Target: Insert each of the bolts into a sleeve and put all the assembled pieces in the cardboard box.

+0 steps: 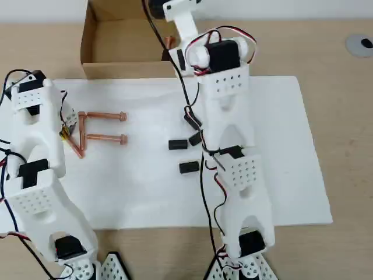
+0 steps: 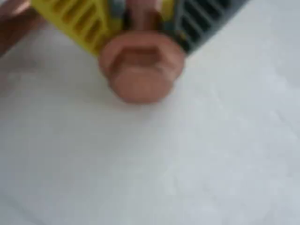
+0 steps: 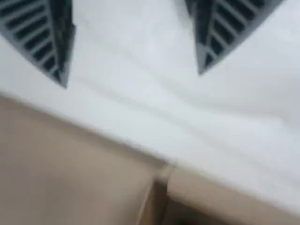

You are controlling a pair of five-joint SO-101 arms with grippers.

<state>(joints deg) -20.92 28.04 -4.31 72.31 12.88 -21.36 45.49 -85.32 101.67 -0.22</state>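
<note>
Bolt [image 2: 140, 72], shank hidden inside left tool [image 2: 140, 33]

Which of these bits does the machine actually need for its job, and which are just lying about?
Part of the job: loose bolts; black sleeves; cardboard box; left tool, shut on a bolt; right tool, open.

Just there: white sheet; grey disc set in the table.
</note>
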